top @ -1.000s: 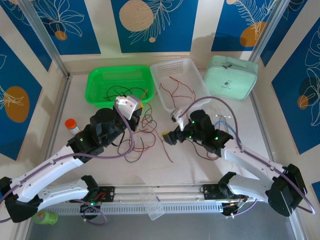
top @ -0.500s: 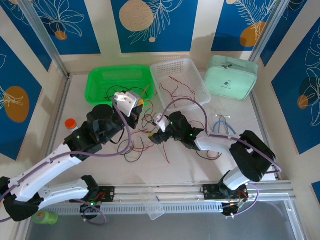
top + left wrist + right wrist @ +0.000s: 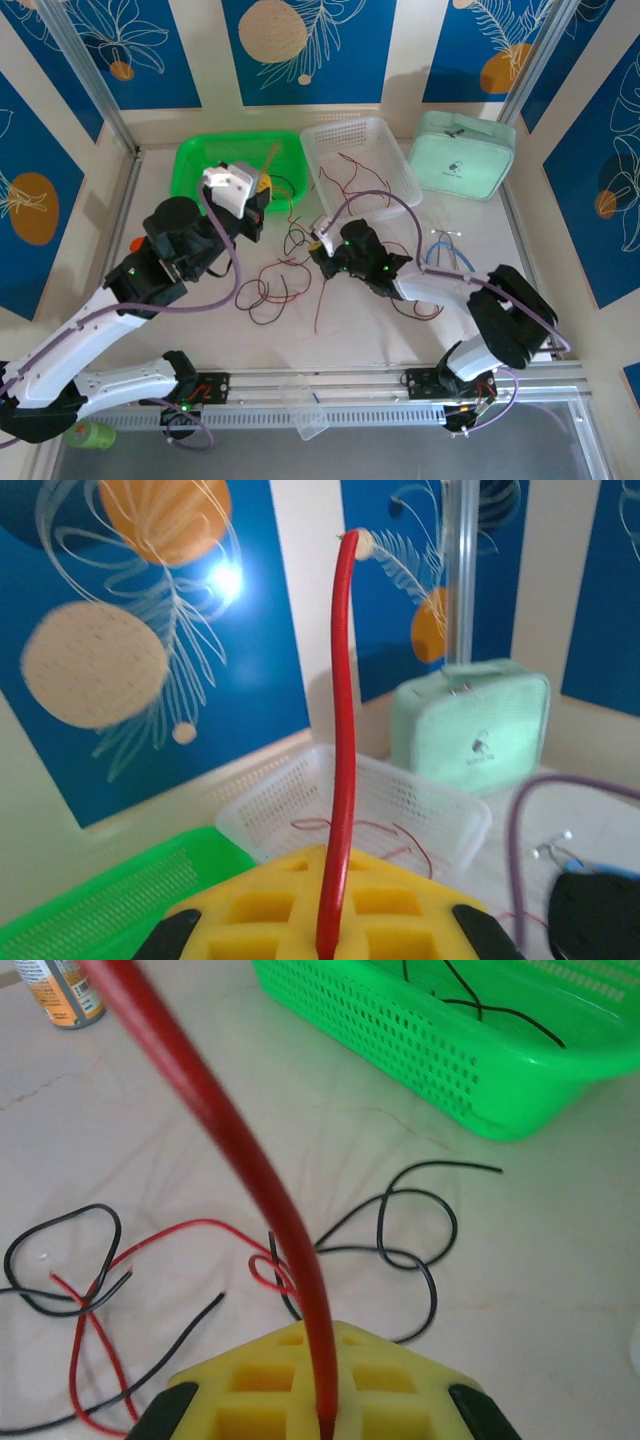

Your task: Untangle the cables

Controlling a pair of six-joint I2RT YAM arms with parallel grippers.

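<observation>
Left gripper (image 3: pixel 328 950): clamped on one upright red cable (image 3: pixel 343 730). Right gripper (image 3: pixel 322 1425): clamped on a red cable, possibly the same strand.

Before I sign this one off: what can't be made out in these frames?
- Right wrist: the blurred red cable in the right gripper leaves by the top edge, far end cut off.
- Left wrist: the lower end of the upright red cable is hidden in the left gripper.
- Top external: loose cables too thin to trace crossings, or to tell whether both grippers hold one cable.
- Right wrist: bottle cut by the top edge, label unreadable.
</observation>
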